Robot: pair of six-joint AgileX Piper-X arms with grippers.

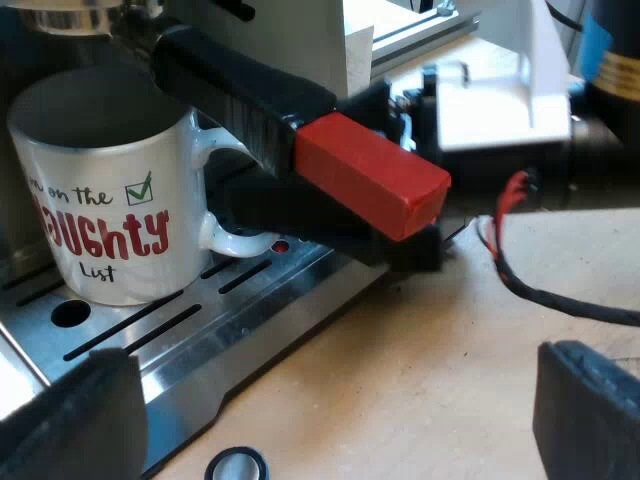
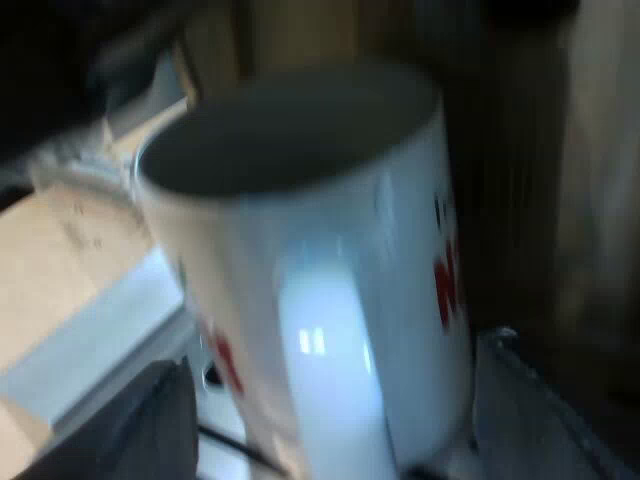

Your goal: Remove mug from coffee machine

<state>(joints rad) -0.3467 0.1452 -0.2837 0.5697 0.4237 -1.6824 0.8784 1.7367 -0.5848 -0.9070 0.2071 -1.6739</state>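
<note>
A white ceramic mug (image 1: 105, 215) with red lettering is seen on the slotted metal drip tray (image 1: 250, 310), inside its outer edge; the left pincer (image 1: 335, 405) is held released over the wooden surface (image 1: 440, 340); the right pincer (image 1: 265, 215) is at the mug's handle, its state not discernible.

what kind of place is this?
Probably a lab or workshop bench set up as a coffee station: a printed mug on the slotted drip tray of an espresso machine, the holder's red-ended handle near it, bare wooden tabletop.
</note>
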